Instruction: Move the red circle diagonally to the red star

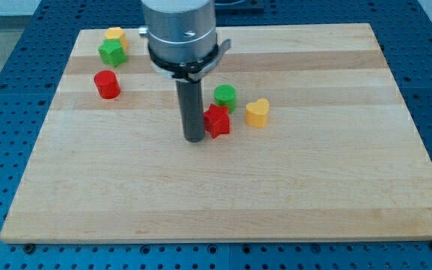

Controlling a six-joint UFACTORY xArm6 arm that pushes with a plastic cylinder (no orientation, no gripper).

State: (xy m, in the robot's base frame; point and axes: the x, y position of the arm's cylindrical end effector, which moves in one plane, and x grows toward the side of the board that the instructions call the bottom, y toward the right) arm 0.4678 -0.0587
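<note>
Where the board ends short of the view's bottom edge: pale wooden board [223,195] on a blue perforated table [6,45].
My tip [194,139]: bare rod, holding nothing, touching the red star's [217,121] left side.
Nearby: green circle [225,96], yellow heart [257,112].
Red circle [106,84]: upright cylinder, well apart at the view's upper left.
Farthest: green star [112,52], yellow block [115,35].

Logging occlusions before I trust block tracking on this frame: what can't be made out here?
- Camera view: whether my tip touches the red star; the rod covers the star's left edge.
- Yellow block at the view's top left: shape unclear, the green block overlaps its lower part.
- Board strip behind the arm's grey housing: hidden.
- Arm above the housing: cut off by the top edge.
</note>
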